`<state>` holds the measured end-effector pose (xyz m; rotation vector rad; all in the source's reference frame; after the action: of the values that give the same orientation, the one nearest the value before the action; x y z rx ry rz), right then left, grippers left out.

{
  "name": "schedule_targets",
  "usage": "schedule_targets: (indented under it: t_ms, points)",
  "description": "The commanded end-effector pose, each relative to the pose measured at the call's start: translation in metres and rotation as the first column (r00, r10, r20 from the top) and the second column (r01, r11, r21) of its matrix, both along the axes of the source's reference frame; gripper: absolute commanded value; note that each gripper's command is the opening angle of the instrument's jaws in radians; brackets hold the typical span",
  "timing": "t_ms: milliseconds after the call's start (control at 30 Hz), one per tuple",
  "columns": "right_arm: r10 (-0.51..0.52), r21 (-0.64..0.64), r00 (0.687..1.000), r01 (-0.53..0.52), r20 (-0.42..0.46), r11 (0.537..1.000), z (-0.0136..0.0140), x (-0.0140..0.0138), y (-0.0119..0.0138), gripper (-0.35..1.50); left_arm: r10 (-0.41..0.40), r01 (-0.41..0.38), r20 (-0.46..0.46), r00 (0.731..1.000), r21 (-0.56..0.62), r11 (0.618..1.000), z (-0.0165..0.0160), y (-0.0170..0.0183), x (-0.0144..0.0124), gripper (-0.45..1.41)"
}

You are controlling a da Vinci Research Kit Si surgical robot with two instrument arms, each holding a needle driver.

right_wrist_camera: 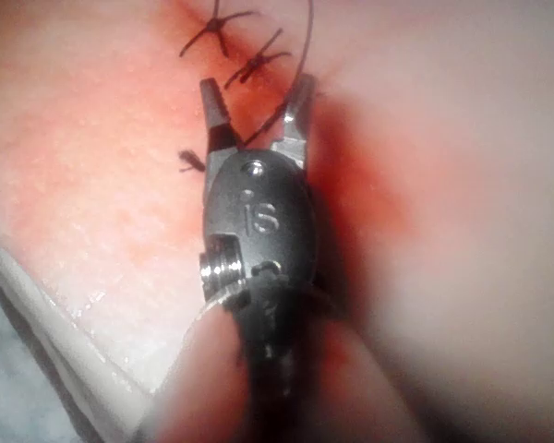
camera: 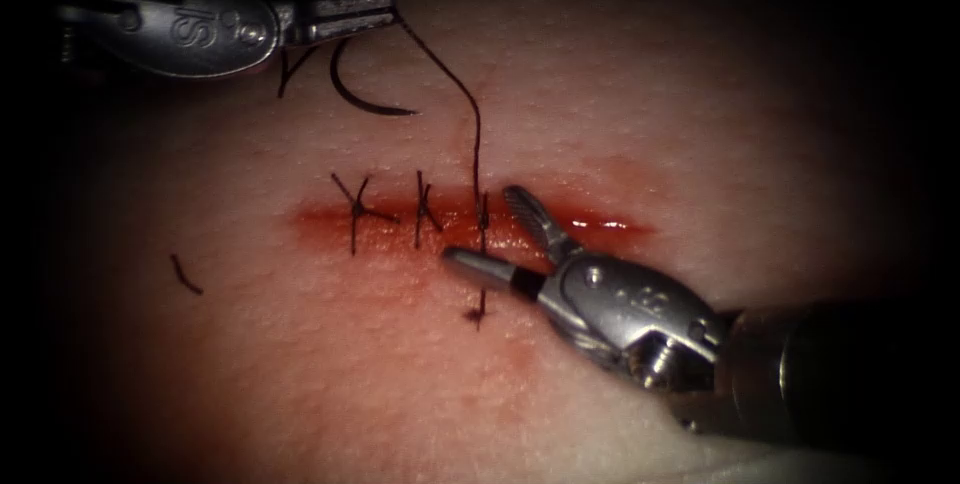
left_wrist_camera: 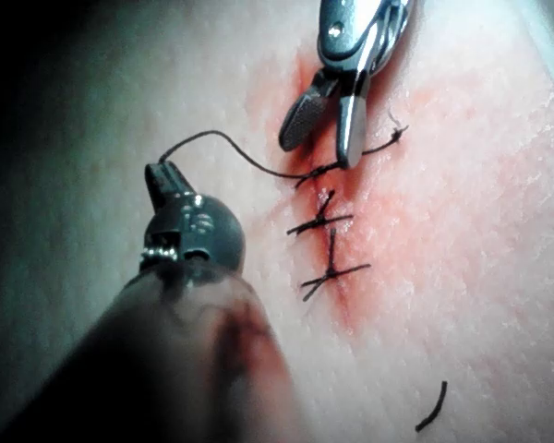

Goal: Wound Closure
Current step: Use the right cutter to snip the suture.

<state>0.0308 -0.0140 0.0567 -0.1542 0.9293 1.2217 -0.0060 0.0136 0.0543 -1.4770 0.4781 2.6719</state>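
The tissue (camera: 700, 124) has a horizontal cut (camera: 600, 226) wet with red fluid. Two tied stitches (camera: 355, 210) (camera: 425, 208) cross its left part. A third stitch (camera: 482, 216) lies to their right, with a short tail (camera: 477, 315) on the near side. My left tool (camera: 390, 12) is shut on the thread (camera: 470, 104), which runs down to that third stitch. The curved needle (camera: 362, 102) lies free on the tissue beyond the cut, under the left tool. My right tool (camera: 480, 226) stands open astride the thread at the third stitch, holding nothing. The same open tool (right_wrist_camera: 257, 83) and shut left tool (left_wrist_camera: 162, 171) show close up.
A loose cut piece of thread (camera: 185, 275) lies on the tissue at the near left, and the same cut piece (left_wrist_camera: 432, 408) shows from the left wrist. The tissue's pale edge (right_wrist_camera: 65, 323) runs on the near side of the right tool's shaft.
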Motion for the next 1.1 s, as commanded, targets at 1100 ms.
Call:
schedule_targets:
  t_ms: [1100]
  points:
    - [0.011,-0.019,0.999,-0.011,0.042,1.000,0.0035,0.0053,0.0040,1.21,0.033,-0.032,0.023,0.999,-0.051,0.998,-0.0043,-0.0023,-0.0026,-0.45]
